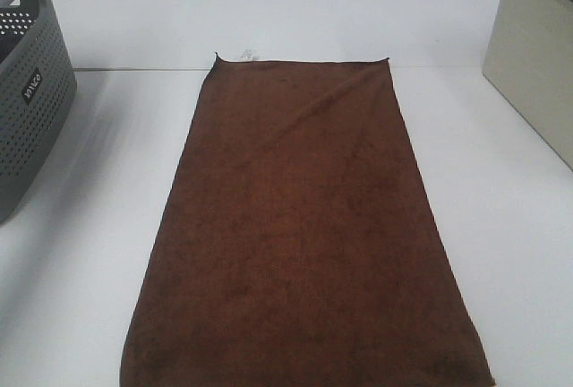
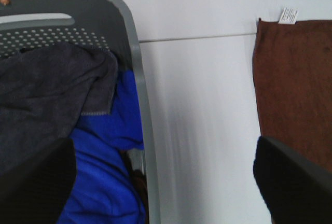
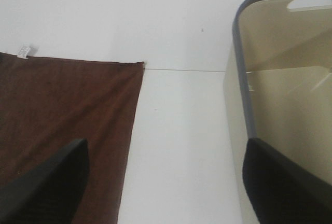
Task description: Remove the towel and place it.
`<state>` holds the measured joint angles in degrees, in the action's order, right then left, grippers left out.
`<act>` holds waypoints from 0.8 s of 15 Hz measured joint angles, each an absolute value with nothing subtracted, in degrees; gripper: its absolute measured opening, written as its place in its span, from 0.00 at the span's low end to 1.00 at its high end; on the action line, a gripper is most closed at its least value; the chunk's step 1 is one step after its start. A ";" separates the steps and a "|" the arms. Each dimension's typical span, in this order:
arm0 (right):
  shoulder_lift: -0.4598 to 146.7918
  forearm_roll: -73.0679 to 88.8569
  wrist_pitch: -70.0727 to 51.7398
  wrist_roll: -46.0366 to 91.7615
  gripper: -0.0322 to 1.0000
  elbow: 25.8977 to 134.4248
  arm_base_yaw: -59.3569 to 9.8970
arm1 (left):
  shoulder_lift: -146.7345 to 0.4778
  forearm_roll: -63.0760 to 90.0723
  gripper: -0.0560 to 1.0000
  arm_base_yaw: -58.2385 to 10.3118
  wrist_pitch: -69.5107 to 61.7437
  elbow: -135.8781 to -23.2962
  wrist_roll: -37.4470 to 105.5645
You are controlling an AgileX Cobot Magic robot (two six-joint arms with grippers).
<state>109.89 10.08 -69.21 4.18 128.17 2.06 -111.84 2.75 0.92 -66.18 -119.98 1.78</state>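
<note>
Both tools hover spread above the flat towel.

Grey basket holds dark grey and blue cloths; towel apart.

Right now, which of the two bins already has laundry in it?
The grey perforated basket on the left: dark grey cloth and blue cloth inside. The beige bin on the right shows none.

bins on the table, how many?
2. A grey perforated basket at the left edge, holding cloths, and a beige bin at the right edge. Both are cropped; more may lie out of view.
</note>
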 joint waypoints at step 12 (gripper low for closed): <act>49.50 7.33 -69.79 5.67 0.79 66.29 2.06 | -54.89 -2.41 0.86 0.86 -59.99 -62.85 -1.89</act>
<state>49.50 7.33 -69.79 5.67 66.29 2.06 -54.89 -2.41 0.86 -59.99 -62.85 -1.89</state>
